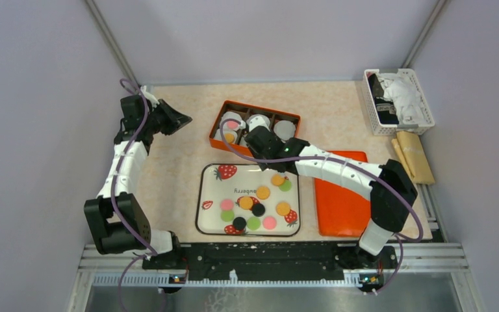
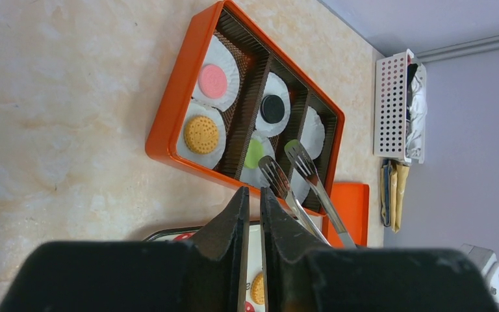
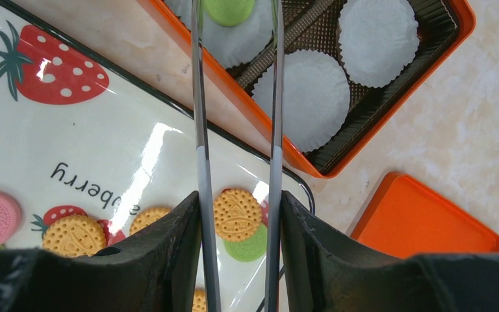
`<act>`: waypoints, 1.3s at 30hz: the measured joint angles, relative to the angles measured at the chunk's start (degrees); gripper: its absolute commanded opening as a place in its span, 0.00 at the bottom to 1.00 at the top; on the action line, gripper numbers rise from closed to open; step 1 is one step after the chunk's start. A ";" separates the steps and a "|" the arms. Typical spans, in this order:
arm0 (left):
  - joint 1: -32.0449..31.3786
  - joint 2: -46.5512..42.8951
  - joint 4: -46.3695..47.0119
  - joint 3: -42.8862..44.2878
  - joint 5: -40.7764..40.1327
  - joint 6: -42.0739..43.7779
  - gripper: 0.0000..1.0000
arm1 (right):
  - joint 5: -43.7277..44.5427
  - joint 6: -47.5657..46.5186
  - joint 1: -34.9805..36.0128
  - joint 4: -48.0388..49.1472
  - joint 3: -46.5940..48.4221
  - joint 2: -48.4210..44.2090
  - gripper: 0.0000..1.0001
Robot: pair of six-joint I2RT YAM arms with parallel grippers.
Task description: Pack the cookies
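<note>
Cookies (image 1: 255, 203) in orange, pink, green and black lie on the strawberry tray (image 1: 203, 195). The orange box (image 1: 217, 123) holds white paper cups; in the left wrist view they hold a pink (image 2: 212, 80), an orange (image 2: 201, 134), a black (image 2: 272, 108) and a green cookie (image 2: 254, 154). My right gripper (image 1: 263, 140) is partly open and holds metal tongs (image 2: 292, 175), whose spread tips hang over the box's near cups. A green cookie (image 3: 229, 10) lies in a cup between the tong arms. My left gripper (image 1: 177, 121) is shut and empty, left of the box.
An orange lid (image 1: 341, 201) lies right of the tray. A white basket (image 1: 399, 101) with cloth stands at the back right, with a tan packet (image 1: 414, 156) in front of it. Two empty paper cups (image 3: 312, 97) sit in the box's right compartment.
</note>
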 measured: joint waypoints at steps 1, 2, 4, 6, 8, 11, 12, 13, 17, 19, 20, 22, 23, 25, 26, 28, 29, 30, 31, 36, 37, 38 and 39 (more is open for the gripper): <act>0.00 0.07 -0.02 0.00 0.04 0.04 0.17 | 0.00 0.00 0.00 0.00 0.00 0.00 0.44; 0.02 0.09 -0.02 0.00 0.17 0.15 0.17 | 0.02 0.00 0.00 0.04 0.00 0.00 0.44; 0.02 0.09 -0.02 0.00 0.26 0.20 0.17 | 0.00 0.00 0.00 0.07 0.00 0.00 0.44; 0.02 0.09 -0.02 0.00 0.35 0.24 0.17 | 0.02 0.00 0.00 0.09 0.00 0.00 0.43; 0.02 0.09 -0.02 0.00 0.42 0.26 0.17 | 0.00 0.02 0.00 0.07 0.00 0.00 0.43; 0.00 0.09 -0.02 0.00 0.39 0.28 0.17 | -0.83 0.04 0.00 0.00 0.00 -0.26 0.42; 0.02 0.09 -0.02 0.00 0.39 0.28 0.17 | -1.29 0.04 0.00 -0.13 0.00 -0.66 0.42; 0.00 0.09 -0.02 0.00 0.37 0.28 0.17 | -2.10 0.04 0.04 -0.44 0.00 -1.42 0.42; 0.02 0.09 -0.04 0.00 0.17 0.22 0.15 | -3.06 0.20 1.86 -1.73 0.00 -6.47 0.42; 0.02 0.09 -0.04 0.00 0.20 0.13 0.15 | -2.78 0.31 4.39 -2.71 0.00 -9.44 0.42; 0.02 0.09 -0.04 0.00 0.20 0.11 0.15 | -2.73 0.57 6.03 -3.32 0.00 -10.71 0.41; 0.02 0.09 -0.04 0.00 0.17 -0.09 0.15 | -3.30 1.20 10.19 -4.85 -0.02 -12.92 0.41; 0.02 0.09 -0.07 0.02 0.17 -0.11 0.15 | -3.87 1.60 11.58 -5.40 -0.11 -13.46 0.41; 0.02 0.09 -0.17 0.09 0.04 -0.09 0.15 | -5.44 2.73 14.73 -6.01 -1.16 -14.51 0.41; 0.00 0.09 -0.22 0.22 -0.07 -0.09 0.15 | -6.27 3.34 16.06 -6.43 -2.10 -14.86 0.42; 0.02 0.09 -0.46 0.79 -0.11 -0.11 0.15 | -7.39 4.79 18.27 -7.26 -4.66 -15.39 0.42; 0.00 0.11 -0.55 1.27 -0.07 -0.11 0.15 | -7.72 5.60 19.12 -7.87 -5.99 -15.50 0.42; 0.02 0.11 -0.57 1.57 -0.04 -0.13 0.15 | -8.07 6.29 19.76 -8.26 -7.41 -15.61 0.42; 0.02 0.11 -0.52 1.95 -0.04 -0.15 0.15 | -8.52 7.08 20.33 -8.52 -9.11 -15.74 0.42; 0.02 0.11 -0.63 2.27 -0.02 -0.33 0.15 | -10.16 10.84 21.20 -10.54 -15.67 -16.59 0.43; 0.02 0.11 -0.59 2.27 0.00 -0.33 0.15 | -10.27 11.47 21.20 -10.80 -16.44 -17.03 0.43; 0.02 0.11 -0.59 2.27 0.00 -0.33 0.16 | -10.27 11.93 21.20 -10.88 -16.98 -17.51 0.43; 0.02 0.11 -0.61 2.27 0.00 -0.33 0.16 | -10.29 12.35 21.22 -10.82 -17.38 -18.10 0.43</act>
